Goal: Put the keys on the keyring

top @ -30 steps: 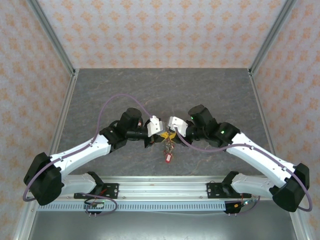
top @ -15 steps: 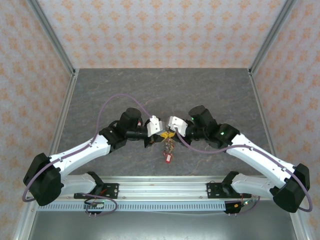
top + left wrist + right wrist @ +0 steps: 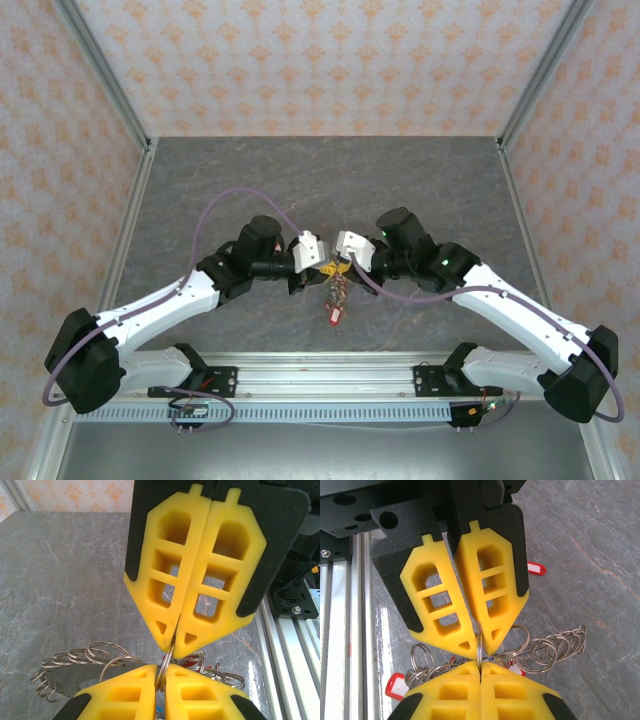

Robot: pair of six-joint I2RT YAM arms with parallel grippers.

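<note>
Grey marbled table (image 3: 250, 170) with a red-tagged key (image 3: 536, 569) lying on it.

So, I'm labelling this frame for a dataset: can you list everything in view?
held ring: one, silver, pinched between the tips of both grippers.
rings: many, silver, bunched under the grippers.
tags: at least three, red with white labels, around the bunch.
table: one, grey marbled, under everything.
walls: three, pale with an orange pattern, around the table.
rail: one, silver, along the near edge.
cables: two, purple, looping along the arms.
left gripper: one, yellow fingers on black, shut on the held ring.
right gripper: one, yellow fingers on black, shut on the held ring, facing the left one.
</note>
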